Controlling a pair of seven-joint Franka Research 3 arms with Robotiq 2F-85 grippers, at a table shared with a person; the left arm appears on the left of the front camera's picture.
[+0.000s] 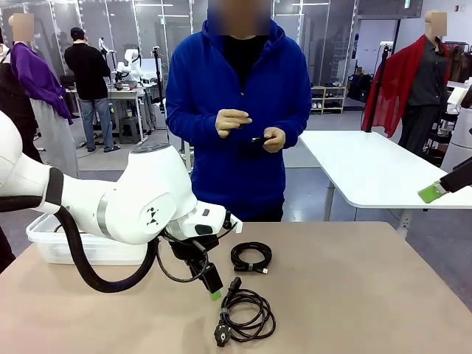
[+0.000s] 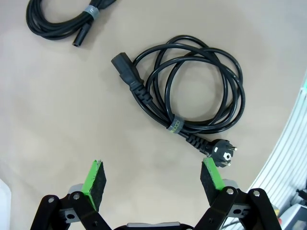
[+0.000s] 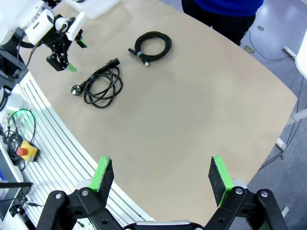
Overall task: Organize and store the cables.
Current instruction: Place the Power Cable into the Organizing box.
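Observation:
Two black cables lie on the tan table. A thick power cable (image 1: 247, 316) with chunky plugs is coiled near the front edge, and a thinner coil (image 1: 251, 257) lies just behind it. My left gripper (image 1: 209, 284) hangs open, fingers pointing down, just left of the power cable and holding nothing. In the left wrist view the power cable (image 2: 196, 91) lies ahead of the open left gripper (image 2: 152, 167), with the thin coil (image 2: 62, 19) at the top left. My right gripper (image 3: 160, 165) is open and high over the table, far from the power cable (image 3: 101, 84) and the thin coil (image 3: 153, 45).
A clear plastic bin (image 1: 44, 237) stands at the table's left, behind my left arm. A person in a blue hoodie stands at the far side; their hands (image 1: 232, 122) hold a small dark object at chest height. A white table (image 1: 369, 166) stands behind on the right.

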